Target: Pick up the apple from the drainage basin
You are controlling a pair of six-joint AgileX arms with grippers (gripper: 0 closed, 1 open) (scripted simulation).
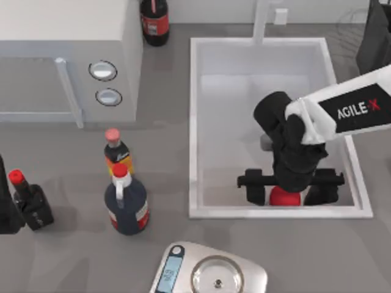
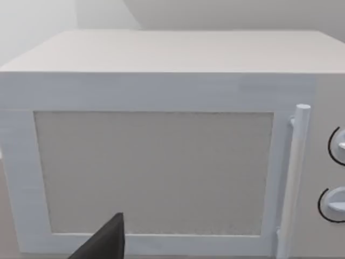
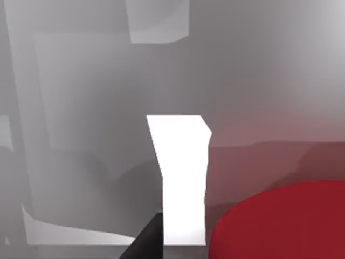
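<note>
The apple (image 1: 285,197) is a small red lump on the floor of the drainage basin (image 1: 194,122), close to its near wall. My right gripper (image 1: 287,193) reaches down into the basin right over the apple, open, with one dark finger (image 1: 254,193) on each side of it and a gap to both. In the right wrist view the apple (image 3: 280,224) looms large and close beside a dark fingertip (image 3: 146,244). My left arm (image 1: 5,207) stays parked at the table's left edge.
A white box with round knobs (image 1: 67,55) stands at the back left and faces the left wrist camera (image 2: 156,167). Several bottles (image 1: 125,204) stand left of the basin. A kitchen scale (image 1: 211,274) sits at the front edge, and a faucet (image 1: 261,18) rises behind the basin.
</note>
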